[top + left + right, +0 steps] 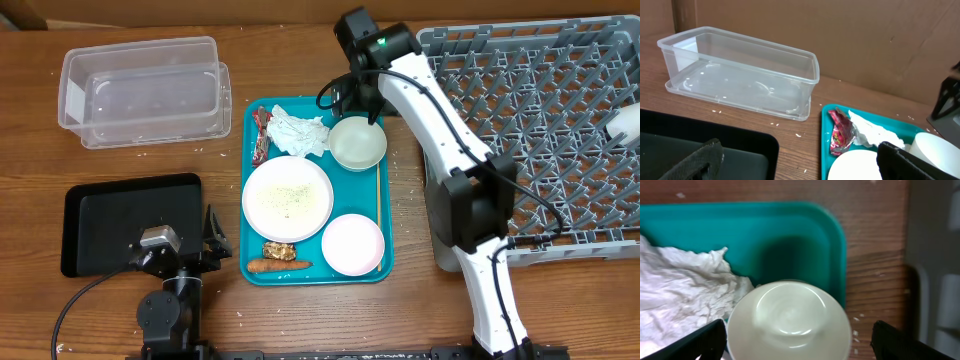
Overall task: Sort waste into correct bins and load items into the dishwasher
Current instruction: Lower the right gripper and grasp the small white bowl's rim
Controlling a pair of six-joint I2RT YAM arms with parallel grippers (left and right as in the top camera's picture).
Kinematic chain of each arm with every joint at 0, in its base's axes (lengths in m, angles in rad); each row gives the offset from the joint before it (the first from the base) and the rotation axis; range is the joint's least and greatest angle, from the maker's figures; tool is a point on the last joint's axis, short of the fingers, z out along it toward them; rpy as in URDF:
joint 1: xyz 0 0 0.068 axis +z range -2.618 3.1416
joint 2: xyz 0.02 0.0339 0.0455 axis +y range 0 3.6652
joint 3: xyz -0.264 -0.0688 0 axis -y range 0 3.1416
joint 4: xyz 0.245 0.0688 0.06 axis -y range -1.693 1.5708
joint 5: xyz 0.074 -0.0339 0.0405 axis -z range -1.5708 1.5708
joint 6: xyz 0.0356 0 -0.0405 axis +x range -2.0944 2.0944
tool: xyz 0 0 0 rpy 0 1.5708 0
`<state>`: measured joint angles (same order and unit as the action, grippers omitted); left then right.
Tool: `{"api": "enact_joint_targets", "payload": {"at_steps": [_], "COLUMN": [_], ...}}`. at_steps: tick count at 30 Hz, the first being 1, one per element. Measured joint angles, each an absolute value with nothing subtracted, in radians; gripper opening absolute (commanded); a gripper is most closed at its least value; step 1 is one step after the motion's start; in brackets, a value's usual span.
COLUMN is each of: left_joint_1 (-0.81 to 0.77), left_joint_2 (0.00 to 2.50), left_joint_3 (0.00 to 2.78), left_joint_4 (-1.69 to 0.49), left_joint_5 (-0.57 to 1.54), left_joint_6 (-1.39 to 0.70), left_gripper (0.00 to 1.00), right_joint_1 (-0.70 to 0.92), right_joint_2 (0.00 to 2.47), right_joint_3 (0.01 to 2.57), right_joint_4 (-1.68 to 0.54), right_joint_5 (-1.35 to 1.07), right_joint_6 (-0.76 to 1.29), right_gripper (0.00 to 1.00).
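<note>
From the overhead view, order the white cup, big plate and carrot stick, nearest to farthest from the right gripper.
1. white cup, just below the right gripper, tray top right.
2. plate, tray's middle left.
3. carrot stick, tray's bottom-left corner.

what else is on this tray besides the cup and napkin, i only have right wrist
observer: a large white plate scattered with rice grains sits mid tray, next to the napkin.
operator: anything loaded off to my right yet
observer: the grey rack holds only one white object, at its far right edge.
operator: where's the other arm
observer: it sits over the black tray's bottom-right corner, with the left fingers open and holding nothing.
</note>
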<state>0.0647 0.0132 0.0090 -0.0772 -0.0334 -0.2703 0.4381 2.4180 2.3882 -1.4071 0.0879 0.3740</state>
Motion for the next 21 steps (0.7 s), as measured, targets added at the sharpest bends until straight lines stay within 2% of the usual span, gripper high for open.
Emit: {"api": "enact_joint_targets", "payload": {"at_steps": [9,17,21], "left_joint_1": [0.065,0.065,0.065], "left_joint_2": [0.013,0.013,0.013], "left_joint_3": [0.009,0.009,0.009], "left_joint_4": [-0.077,-0.077,-0.077], "left_joint_5": [-0.033,-0.034,-0.033], "left_joint_6": [-0.270,-0.270,-0.270], "left_gripper": [1.00,1.00,1.00], "right_joint_1": [0.444,0.513,0.541], "right_joint_2": [2.466,2.467,2.480], "right_joint_3": [2.382,2.382,2.382], "right_joint_4": [-1.393,-1.368,-1.348], "right_joint_5": [-0.174,-0.084,-0.027], "right_joint_6": [0.397,0.527,0.599], "right_gripper": [0.85,0.71,0.69]}}
